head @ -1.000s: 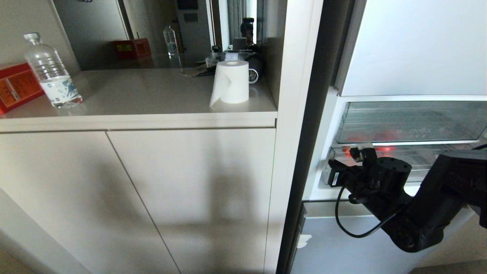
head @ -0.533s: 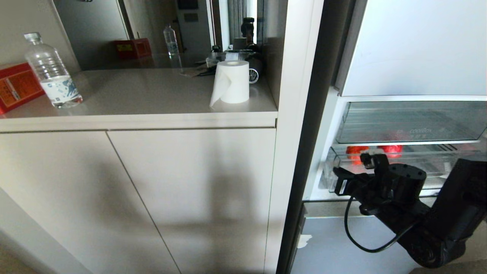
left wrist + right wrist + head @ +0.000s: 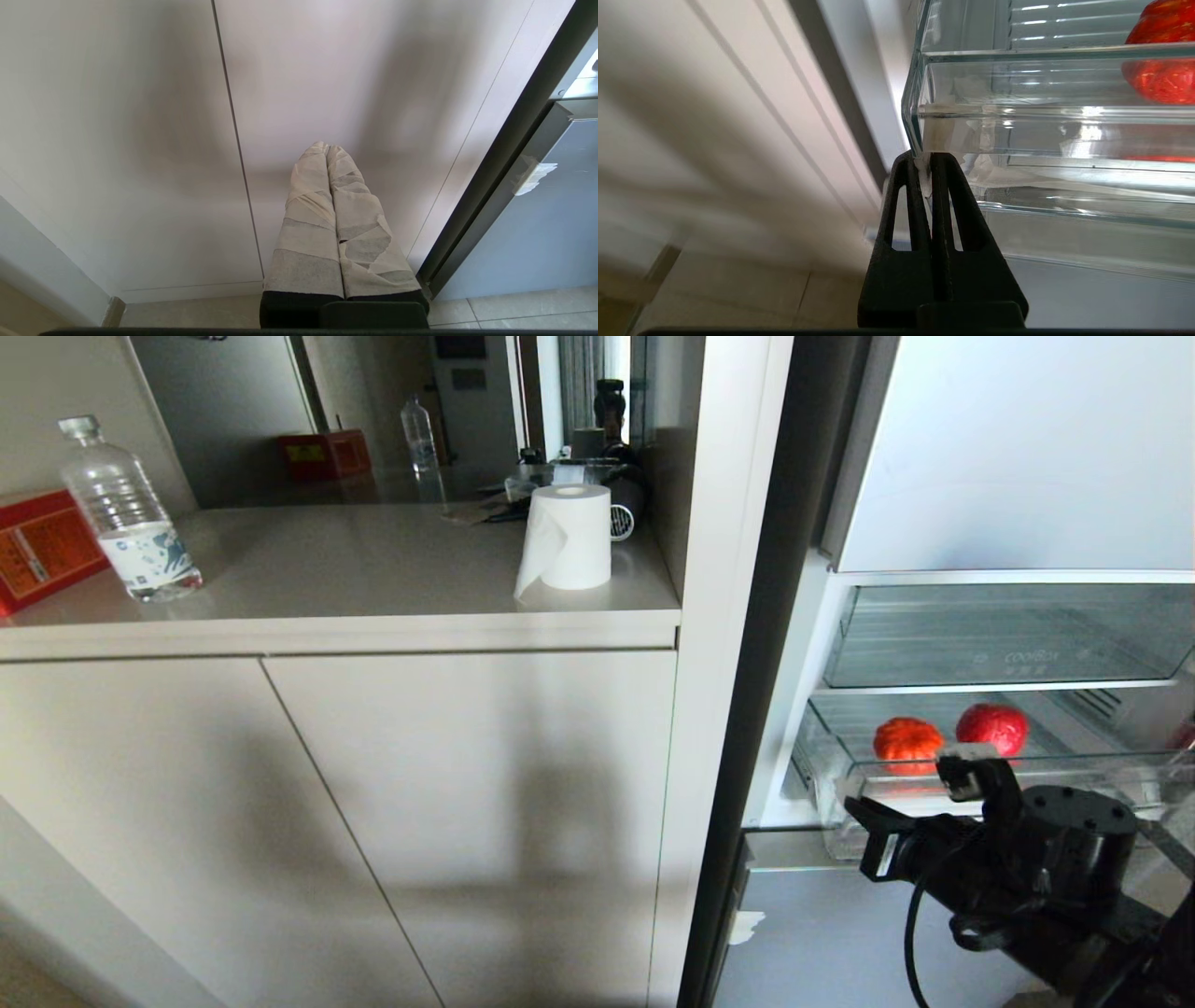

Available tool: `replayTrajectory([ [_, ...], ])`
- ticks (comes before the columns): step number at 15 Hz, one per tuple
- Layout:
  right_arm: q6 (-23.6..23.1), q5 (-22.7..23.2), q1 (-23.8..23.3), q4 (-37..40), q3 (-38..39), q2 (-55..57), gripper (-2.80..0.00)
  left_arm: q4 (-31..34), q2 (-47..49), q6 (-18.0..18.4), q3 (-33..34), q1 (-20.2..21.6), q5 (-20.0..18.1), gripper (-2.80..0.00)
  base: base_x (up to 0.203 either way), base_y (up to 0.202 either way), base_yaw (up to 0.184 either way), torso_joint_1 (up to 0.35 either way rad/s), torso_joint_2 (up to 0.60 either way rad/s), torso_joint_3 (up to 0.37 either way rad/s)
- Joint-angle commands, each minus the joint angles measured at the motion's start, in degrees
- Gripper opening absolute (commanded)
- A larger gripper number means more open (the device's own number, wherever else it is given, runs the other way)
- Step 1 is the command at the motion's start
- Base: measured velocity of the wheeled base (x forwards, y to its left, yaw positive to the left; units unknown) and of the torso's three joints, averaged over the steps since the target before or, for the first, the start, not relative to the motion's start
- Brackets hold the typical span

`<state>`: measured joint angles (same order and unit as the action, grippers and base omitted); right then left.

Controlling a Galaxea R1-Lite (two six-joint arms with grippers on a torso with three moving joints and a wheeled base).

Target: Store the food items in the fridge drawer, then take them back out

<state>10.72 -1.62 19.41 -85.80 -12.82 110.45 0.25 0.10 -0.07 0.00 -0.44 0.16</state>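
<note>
The fridge drawer [image 3: 840,803] stands pulled out below the upper clear bin [image 3: 1008,635]. Two food items lie on its ribbed floor: an orange-red ribbed ball [image 3: 907,743] and a red one [image 3: 991,728] beside it. My right arm [image 3: 1055,859] reaches in from the lower right, just in front of the drawer's front lip. In the right wrist view my right gripper [image 3: 924,161] is shut on a white tape tab under the corner of the drawer [image 3: 1017,93], and a red food item [image 3: 1162,70] shows through the clear wall. My left gripper [image 3: 327,147] is shut and empty, facing the cabinet doors.
To the left of the fridge is a counter [image 3: 373,579] with a water bottle [image 3: 126,513], a red box [image 3: 37,551] and a paper roll [image 3: 565,537]. Cabinet doors [image 3: 373,821] fill the space below it. A silver-blue fridge door panel [image 3: 822,933] lies under the drawer.
My right arm has drawn back and down toward the lower right, and the drawer has slid out with it. The two food items have come into plain view.
</note>
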Motion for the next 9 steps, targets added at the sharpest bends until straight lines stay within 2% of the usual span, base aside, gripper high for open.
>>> replayTrajectory([
  [1, 0.16, 0.13, 0.55, -0.45, 3.05, -2.16, -2.80, 0.02, 0.07, -0.01, 0.00, 0.00, 0.02, -2.80, 0.000, 0.000, 0.000, 0.000, 0.00, 0.000],
  [2, 0.22, 0.13, 0.61, -0.95, 4.42, -2.19, -2.80, 0.02, -0.01, -0.01, 0.00, 0.00, 0.02, -2.80, 0.000, 0.000, 0.000, 0.000, 0.00, 0.000],
  [3, 0.26, 0.13, 0.63, -1.70, 5.85, -2.12, 0.00, 0.02, 0.06, -0.01, 0.00, 0.00, 0.02, -2.80, 0.000, 0.000, 0.000, 0.000, 0.00, 0.000],
  [6, 0.54, 0.10, 0.64, -1.86, 10.08, -3.36, 0.00, 0.02, -0.01, -0.01, 0.00, 0.00, 0.02, -2.80, 0.000, 0.000, 0.000, 0.000, 0.00, 0.000],
  [9, 3.40, -1.92, 0.62, -1.86, 12.82, -7.18, 0.00, 0.02, 0.01, -0.01, 0.00, 0.00, 0.02, -2.80, 0.000, 0.000, 0.000, 0.000, 0.00, 0.000],
])
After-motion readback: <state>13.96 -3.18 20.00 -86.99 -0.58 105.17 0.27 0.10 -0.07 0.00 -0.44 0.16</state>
